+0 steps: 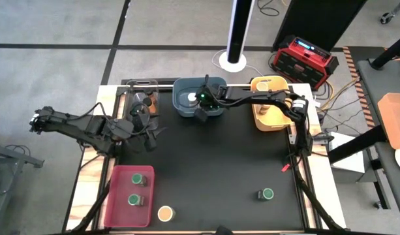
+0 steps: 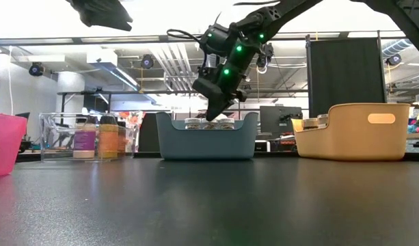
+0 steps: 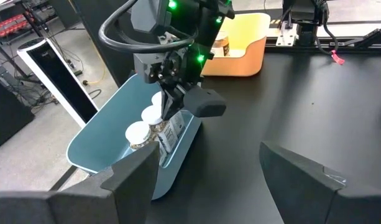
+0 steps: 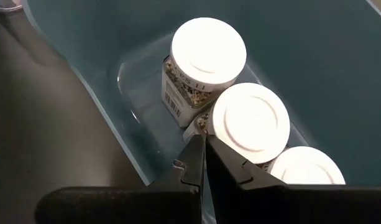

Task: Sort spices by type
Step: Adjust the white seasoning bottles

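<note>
Showing three white-lidded jars (image 4: 251, 122) close-up.

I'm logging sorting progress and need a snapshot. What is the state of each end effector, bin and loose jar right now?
Right end effector: shut, empty, over the blue bin.
Left end effector: open, empty, by the clear bin.
Blue bin: holds three white-lidded jars.
Red bin: holds two green-lidded jars.
Yellow bin: holds jars.
Clear bin: holds jars.
Green-lidded jar: loose on table.
Tan-lidded jar: loose on table.

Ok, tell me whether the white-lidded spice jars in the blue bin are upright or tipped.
Upright: three small white-lidded spice jars stand in the blue plastic bin, round lids facing up.
</note>
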You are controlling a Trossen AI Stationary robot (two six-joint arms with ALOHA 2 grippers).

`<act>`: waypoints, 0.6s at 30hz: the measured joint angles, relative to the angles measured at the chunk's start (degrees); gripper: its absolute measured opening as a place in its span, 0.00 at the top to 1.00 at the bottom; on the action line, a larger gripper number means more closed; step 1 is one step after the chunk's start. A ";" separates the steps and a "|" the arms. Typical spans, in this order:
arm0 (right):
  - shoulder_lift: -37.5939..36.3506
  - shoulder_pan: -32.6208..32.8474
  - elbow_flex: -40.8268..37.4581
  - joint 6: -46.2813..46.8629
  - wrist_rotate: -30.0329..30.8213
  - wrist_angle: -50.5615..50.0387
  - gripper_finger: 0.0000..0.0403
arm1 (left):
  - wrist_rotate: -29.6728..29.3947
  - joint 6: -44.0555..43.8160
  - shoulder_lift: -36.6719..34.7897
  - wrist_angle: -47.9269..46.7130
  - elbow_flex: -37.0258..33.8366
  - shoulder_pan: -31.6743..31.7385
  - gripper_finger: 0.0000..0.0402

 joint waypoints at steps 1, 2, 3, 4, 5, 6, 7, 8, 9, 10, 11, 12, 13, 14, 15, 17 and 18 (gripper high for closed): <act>-0.02 -0.02 0.00 -0.03 0.00 0.00 0.98 | 0.00 0.00 -0.02 0.00 0.00 0.00 0.35; -0.02 -0.04 0.00 -0.03 0.00 0.00 0.98 | 0.00 0.02 -0.02 -0.02 0.00 0.00 0.35; -0.02 -0.11 0.00 -0.04 -0.01 0.02 0.98 | 0.00 0.00 -0.02 -0.02 0.00 0.00 0.35; -0.02 -0.12 0.00 -0.05 -0.02 0.05 0.98 | 0.00 0.00 -0.02 -0.02 0.00 0.00 0.35; -0.02 -0.13 0.00 -0.02 0.00 0.10 0.98 | 0.00 0.00 -0.02 -0.02 0.00 0.00 0.35; -0.02 -0.13 0.00 0.00 0.00 0.14 0.98 | 0.00 0.00 -0.02 -0.02 0.00 0.00 0.35; -0.02 -0.13 0.00 0.00 0.00 0.23 0.98 | 0.00 0.00 -0.02 -0.02 0.00 0.00 0.35; -0.02 -0.13 0.00 0.00 0.00 0.32 0.98 | 0.00 0.02 -0.02 -0.02 0.00 0.00 0.35; -0.02 -0.13 0.00 0.00 0.00 0.48 0.98 | 0.00 0.01 -0.02 -0.03 0.00 0.00 0.35; -0.02 -0.13 0.00 0.00 0.00 0.73 0.98 | 0.00 0.00 -0.02 -0.02 0.00 0.00 0.35; -0.02 -0.13 0.00 0.00 0.00 1.01 0.98 | 0.00 0.00 -0.02 -0.03 0.00 0.00 0.35; -0.02 -0.13 0.00 -0.01 0.00 1.21 0.98 | 0.00 0.01 -0.02 -0.03 0.00 0.00 0.35; -0.03 -0.13 0.00 -0.02 -0.02 1.22 0.98 | 0.00 0.01 -0.02 -0.04 0.00 0.01 0.35; -0.05 -0.13 0.00 0.00 -0.02 1.15 0.98 | 0.00 0.00 -0.02 -0.02 0.00 0.00 0.35; -0.07 -0.13 0.00 0.00 -0.02 1.05 0.98 | 0.00 0.02 -0.02 -0.02 0.00 0.00 0.35; -0.13 0.05 0.00 -0.07 -0.11 0.74 0.98 | 0.00 0.00 -0.02 -0.04 0.00 0.01 0.35; -0.33 0.19 0.00 -0.05 -0.11 0.39 0.98 | 0.00 0.00 -0.02 -0.04 0.00 0.01 0.35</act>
